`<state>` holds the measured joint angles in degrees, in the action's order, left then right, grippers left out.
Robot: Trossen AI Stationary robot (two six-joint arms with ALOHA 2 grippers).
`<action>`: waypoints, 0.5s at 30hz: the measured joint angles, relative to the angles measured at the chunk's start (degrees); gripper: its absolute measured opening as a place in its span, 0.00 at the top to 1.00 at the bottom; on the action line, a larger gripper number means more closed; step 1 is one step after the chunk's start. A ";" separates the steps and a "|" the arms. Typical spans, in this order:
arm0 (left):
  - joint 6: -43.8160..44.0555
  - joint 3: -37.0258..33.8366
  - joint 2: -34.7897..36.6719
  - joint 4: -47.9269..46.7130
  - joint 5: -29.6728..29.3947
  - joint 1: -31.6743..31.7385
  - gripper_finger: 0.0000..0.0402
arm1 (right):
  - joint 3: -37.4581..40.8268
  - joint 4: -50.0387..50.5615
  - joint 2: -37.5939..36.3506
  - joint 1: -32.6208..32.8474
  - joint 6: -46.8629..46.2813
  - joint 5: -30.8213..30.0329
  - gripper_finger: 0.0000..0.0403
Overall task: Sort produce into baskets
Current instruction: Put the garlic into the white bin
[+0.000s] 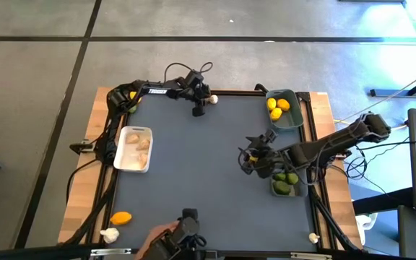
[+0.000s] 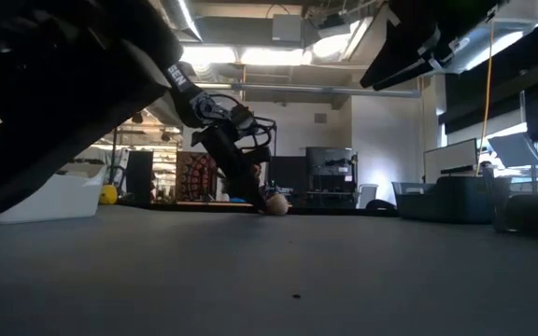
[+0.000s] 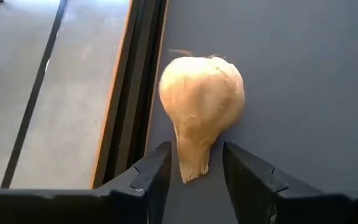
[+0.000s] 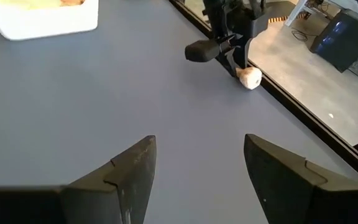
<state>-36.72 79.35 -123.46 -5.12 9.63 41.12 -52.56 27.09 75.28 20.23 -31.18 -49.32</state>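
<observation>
Garlic bulb on the dark mat, hard against the table's far edge rail, well away from the white basket holding other garlic. Left gripper down at the bulb, fingers partly open and straddling only the thin stem, not yet clamped. Risk judged here: closing on the stem alone, leaving the rounded body to swing, slip free, or roll over the rail onto the floor. Right gripper waiting over the mat farther from the rail, near the lime basket, fingers apart, nothing between.
</observation>
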 joint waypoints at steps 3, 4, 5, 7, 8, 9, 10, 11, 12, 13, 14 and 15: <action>-0.73 0.00 0.00 0.11 -0.16 -0.22 0.66 | 0.00 0.02 1.61 0.00 0.00 0.02 0.40; -0.69 0.00 0.00 0.21 -0.20 -0.22 0.67 | 0.00 0.01 2.10 0.00 0.00 0.02 0.40; -0.37 0.00 0.00 0.15 -0.26 -0.09 0.67 | 0.00 -0.01 2.56 0.00 0.00 0.02 0.40; 0.54 0.00 -0.15 0.05 0.09 0.10 0.68 | 0.00 -0.02 3.43 0.00 0.00 0.02 0.40; 0.92 0.00 -0.23 0.08 0.54 0.21 0.69 | 0.00 -0.02 3.78 0.00 0.00 0.03 0.40; 1.61 0.00 -0.29 -0.05 0.68 0.29 0.70 | 0.00 -0.02 3.96 0.00 0.00 0.05 0.40; 1.96 0.00 -0.34 -0.21 0.71 0.43 0.71 | 0.00 -0.08 4.13 0.00 0.00 0.04 0.40; 2.07 0.00 -0.35 -0.23 0.77 0.56 0.73 | 0.00 -0.18 4.18 0.00 0.00 0.04 0.40; 2.08 0.00 -0.35 -0.21 0.80 0.56 0.75 | 0.00 -0.18 4.20 0.00 0.00 0.05 0.40; 2.11 0.00 -0.35 -0.21 0.80 0.59 0.77 | 0.02 -0.18 4.20 0.00 0.00 0.07 0.40; 2.11 0.00 -0.35 -0.21 0.79 0.59 0.79 | 0.01 -0.19 4.20 0.00 0.00 0.09 0.40; 2.11 0.00 -0.35 -0.24 0.81 0.59 0.82 | 0.00 -0.18 4.20 0.00 0.00 0.23 0.40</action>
<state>-34.61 79.35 -123.81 -5.36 10.44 41.71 -52.56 26.91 79.48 20.23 -31.18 -49.09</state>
